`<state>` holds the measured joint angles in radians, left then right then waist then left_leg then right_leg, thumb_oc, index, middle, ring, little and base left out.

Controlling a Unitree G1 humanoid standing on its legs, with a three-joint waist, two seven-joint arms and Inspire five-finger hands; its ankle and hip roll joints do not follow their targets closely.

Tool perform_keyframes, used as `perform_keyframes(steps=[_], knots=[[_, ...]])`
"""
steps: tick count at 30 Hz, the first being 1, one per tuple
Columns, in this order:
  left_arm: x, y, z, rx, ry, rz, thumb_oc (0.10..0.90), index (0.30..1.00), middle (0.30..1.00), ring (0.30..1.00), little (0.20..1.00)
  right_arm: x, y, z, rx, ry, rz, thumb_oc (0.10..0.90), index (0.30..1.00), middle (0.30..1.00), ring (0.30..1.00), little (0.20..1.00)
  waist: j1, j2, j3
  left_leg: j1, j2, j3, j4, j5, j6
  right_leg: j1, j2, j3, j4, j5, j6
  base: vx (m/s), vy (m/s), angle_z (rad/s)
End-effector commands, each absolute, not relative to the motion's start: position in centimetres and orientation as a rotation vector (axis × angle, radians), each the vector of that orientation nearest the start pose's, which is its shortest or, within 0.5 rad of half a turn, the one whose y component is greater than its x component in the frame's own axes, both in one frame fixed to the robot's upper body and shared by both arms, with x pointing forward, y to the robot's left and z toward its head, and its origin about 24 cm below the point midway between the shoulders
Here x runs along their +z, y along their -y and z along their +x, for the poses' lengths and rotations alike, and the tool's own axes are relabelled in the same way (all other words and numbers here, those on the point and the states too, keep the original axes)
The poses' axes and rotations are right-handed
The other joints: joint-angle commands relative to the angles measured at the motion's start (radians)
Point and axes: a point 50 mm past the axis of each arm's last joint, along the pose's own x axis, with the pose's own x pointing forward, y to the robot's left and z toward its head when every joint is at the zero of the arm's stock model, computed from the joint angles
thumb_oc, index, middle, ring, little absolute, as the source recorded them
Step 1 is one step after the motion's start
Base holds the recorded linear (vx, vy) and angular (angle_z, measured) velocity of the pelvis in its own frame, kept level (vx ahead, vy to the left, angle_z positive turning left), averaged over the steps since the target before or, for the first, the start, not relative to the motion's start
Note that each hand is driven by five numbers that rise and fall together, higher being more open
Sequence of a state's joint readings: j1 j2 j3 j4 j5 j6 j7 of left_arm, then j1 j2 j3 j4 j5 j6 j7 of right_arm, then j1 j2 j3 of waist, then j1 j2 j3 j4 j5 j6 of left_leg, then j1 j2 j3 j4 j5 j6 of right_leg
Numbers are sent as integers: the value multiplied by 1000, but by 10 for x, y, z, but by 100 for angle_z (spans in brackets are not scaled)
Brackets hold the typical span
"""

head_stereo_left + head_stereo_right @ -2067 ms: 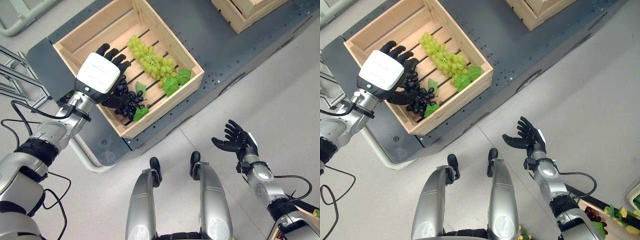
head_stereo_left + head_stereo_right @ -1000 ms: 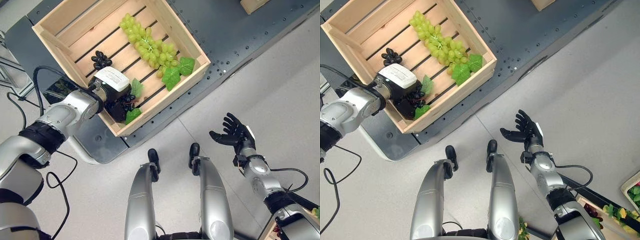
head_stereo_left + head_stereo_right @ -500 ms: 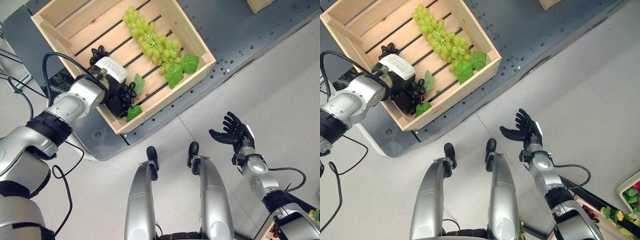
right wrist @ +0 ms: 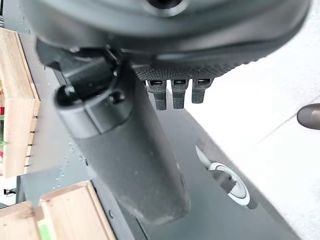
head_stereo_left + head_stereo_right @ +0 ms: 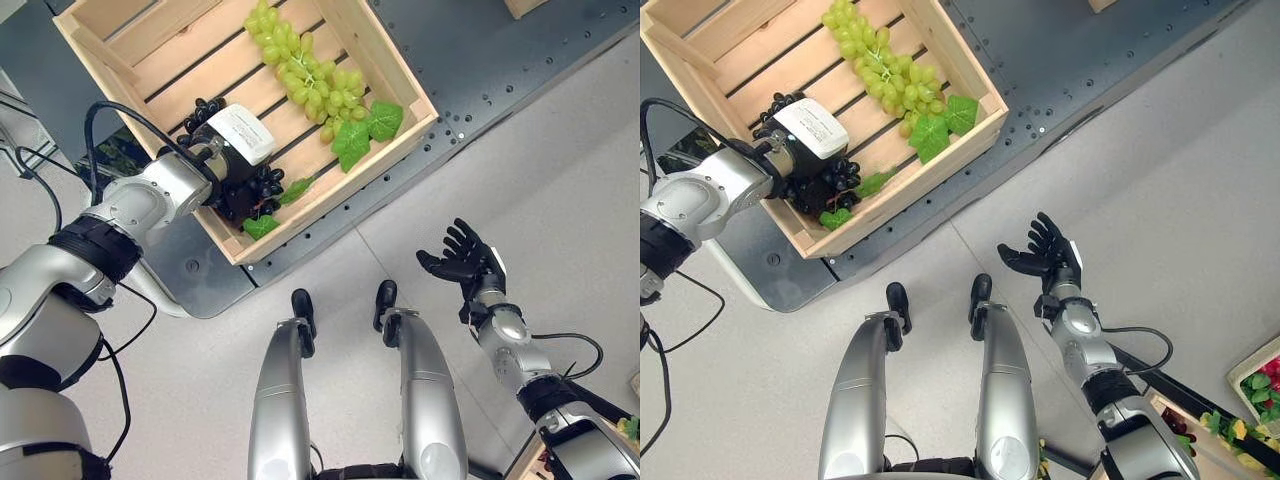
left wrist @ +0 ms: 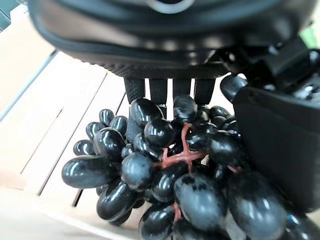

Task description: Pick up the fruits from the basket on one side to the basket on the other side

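A bunch of black grapes (image 5: 258,190) lies at the near left corner of a slatted wooden crate (image 5: 345,192). My left hand (image 5: 236,138) is down in that corner, and its fingers (image 6: 161,91) and thumb (image 6: 280,145) are curled round the black grapes (image 6: 170,170). A long bunch of green grapes (image 5: 308,82) with leaves (image 5: 365,128) lies along the crate's right side. My right hand (image 5: 466,266) hangs open, palm facing left, over the floor at the lower right, holding nothing.
The crate stands on a dark metal platform (image 5: 480,60) with a rounded edge. Part of a second wooden crate (image 5: 525,5) shows at the far right. A box with more fruit (image 5: 1262,378) stands on the floor at the lower right.
My left hand, spread over the black grapes two seconds ago, has dropped into the crate's corner and curled round the bunch. The right hand has held its pose. The camera has shifted slightly.
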<state>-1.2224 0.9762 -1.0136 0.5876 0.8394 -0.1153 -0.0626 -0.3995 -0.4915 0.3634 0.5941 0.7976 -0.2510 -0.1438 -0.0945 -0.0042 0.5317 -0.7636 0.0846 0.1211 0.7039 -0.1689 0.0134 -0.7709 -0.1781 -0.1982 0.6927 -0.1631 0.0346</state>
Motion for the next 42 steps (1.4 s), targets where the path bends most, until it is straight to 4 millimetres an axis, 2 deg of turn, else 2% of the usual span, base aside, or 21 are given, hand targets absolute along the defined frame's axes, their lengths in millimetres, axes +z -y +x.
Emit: perform_keyframes(steps=[1,2,4,7,9,11,12,13,15,21,22,23,26,29,30,32,33,34,39,42], knots=[[248,-241,370,-90,327,1975,400,300,300,300,300,59,232,313,-176,87,252,800,900,900,900,900,36,-5,-12,145,-33,78,-132,-26,32,109,20,18,-89,36,30,0,0,0],[250,-243,369,-42,357,1824,400,300,300,300,300,57,233,311,-178,82,255,800,900,900,900,900,40,-5,-12,169,-34,76,-143,-24,32,130,21,18,-93,35,31,31,1,-5],[247,-251,366,6,384,1657,400,300,300,300,300,52,234,307,-184,72,258,800,900,900,900,900,45,-4,-12,214,-38,74,-161,-21,32,169,21,20,-106,32,34,30,-9,-9],[237,-272,359,91,408,1358,400,300,300,300,300,43,234,301,-186,45,264,800,900,900,900,900,53,-3,-12,311,-48,67,-203,-11,33,255,25,27,-140,34,37,41,-15,-10],[234,-277,356,122,410,1263,400,300,300,300,300,42,232,299,-183,42,265,800,900,900,900,900,55,-3,-12,339,-51,65,-219,-6,33,281,27,29,-156,38,38,37,-17,-7],[219,-288,349,185,405,1014,400,300,300,300,300,36,223,293,-171,28,260,800,900,900,900,900,57,-2,-12,445,-59,65,-279,5,30,383,31,29,-220,46,45,67,-25,-7],[219,-288,349,186,405,1013,400,300,300,300,300,36,223,293,-171,28,260,800,900,900,900,900,57,-2,-12,444,-59,65,-279,6,30,382,32,29,-222,48,44,79,-30,-12],[209,-292,345,227,400,848,400,300,300,300,300,32,216,289,-157,24,243,800,900,900,900,900,55,-1,-35,492,-64,67,-314,11,28,429,34,29,-261,52,47,71,-28,-10],[198,-296,342,255,392,707,400,300,300,300,300,30,210,286,-137,19,223,800,900,900,900,900,53,0,-62,534,-67,69,-347,15,26,469,35,27,-295,54,48,82,-33,-6],[172,-295,335,329,373,367,400,300,300,300,300,23,198,276,-104,7,221,800,900,900,900,900,40,8,-135,646,-70,74,-433,26,20,579,28,18,-378,58,47,89,-29,-4],[164,-290,335,330,355,271,400,300,300,300,300,21,194,273,-94,0,233,800,900,900,900,900,40,11,-166,689,-76,70,-476,35,18,627,27,11,-422,62,49,85,-38,2],[163,-289,335,334,358,245,400,300,300,300,300,21,193,273,-91,2,235,800,900,900,900,900,40,11,-169,694,-77,69,-482,37,17,633,27,10,-427,63,49,112,-51,2],[148,-272,337,293,321,49,400,300,300,300,300,25,180,274,-18,19,243,800,900,900,900,900,37,19,-231,773,-82,58,-571,58,5,734,36,3,-535,80,48,96,-63,-2],[142,-259,339,236,301,-4,400,300,300,300,300,30,172,276,38,34,226,800,900,900,900,900,37,23,-262,800,-80,55,-599,65,-1,770,38,-2,-572,90,46,65,-65,1],[139,-247,340,172,287,-30,400,300,300,300,300,36,166,278,108,50,195,800,900,900,900,900,37,28,-297,830,-78,51,-631,74,-5,806,40,-9,-605,100,45,86,-68,3],[139,-243,340,147,283,-32,400,300,300,300,300,39,165,279,136,55,184,800,900,900,900,900,38,30,-309,846,-76,50,-646,78,-6,823,42,-13,-621,105,44,75,-75,4],[140,-236,341,91,279,-50,400,300,300,300,300,49,162,282,206,87,158,800,900,900,900,900,41,33,-334,868,-75,45,-678,86,-11,854,45,-17,-661,118,45,53,-71,2],[140,-236,341,91,279,-50,400,300,300,300,300,49,162,282,206,86,158,800,900,900,900,900,40,33,-333,870,-75,45,-680,87,-11,856,45,-17,-664,119,45,43,-87,0],[152,-219,346,-32,285,-15,400,300,300,300,300,85,151,294,360,185,145,800,900,900,900,900,53,41,-382,918,-67,31,-786,132,-31,922,57,-41,-773,163,51,1,-75,6],[158,-213,351,-78,287,7,400,300,300,300,300,97,140,300,419,208,155,800,900,900,900,900,57,43,-397,912,-63,23,-791,136,-39,932,58,-58,-780,163,51,-27,-64,7]])
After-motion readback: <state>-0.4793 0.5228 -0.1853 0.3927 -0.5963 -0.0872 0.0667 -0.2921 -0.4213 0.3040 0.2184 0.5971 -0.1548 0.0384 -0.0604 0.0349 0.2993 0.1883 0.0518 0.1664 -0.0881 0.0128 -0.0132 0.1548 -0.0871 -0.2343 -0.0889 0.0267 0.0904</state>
